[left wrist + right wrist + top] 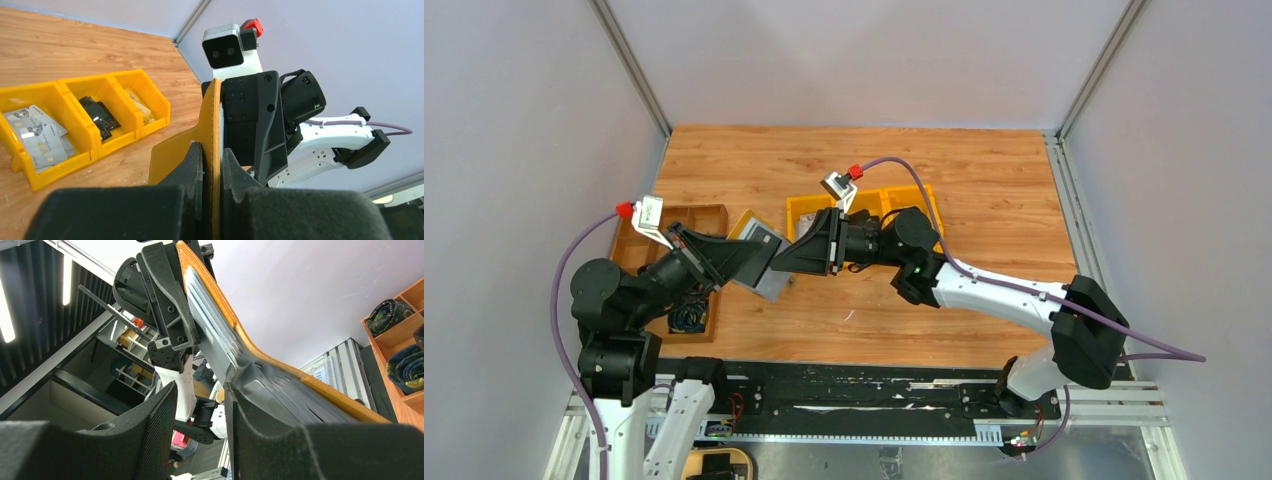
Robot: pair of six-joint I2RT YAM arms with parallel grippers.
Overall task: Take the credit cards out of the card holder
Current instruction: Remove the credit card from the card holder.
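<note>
The mustard-yellow card holder (771, 284) hangs open above the table, its grey pocketed lining facing the right arm. My left gripper (757, 260) is shut on it; in the left wrist view the jaws (212, 155) pinch its yellow edge (215, 120). My right gripper (788, 260) is open right at the holder. In the right wrist view the right gripper (200, 395) has one finger (260, 440) against the grey lining (280, 390), and nothing lies between the fingers. Card edges show in the pockets (215, 315).
A row of yellow bins (809, 208) stands behind the grippers, holding silver cards (37, 135) and black cards (100, 117). A brown compartment tray (706, 215) with rolled items (405, 367) sits at the left, under the left arm.
</note>
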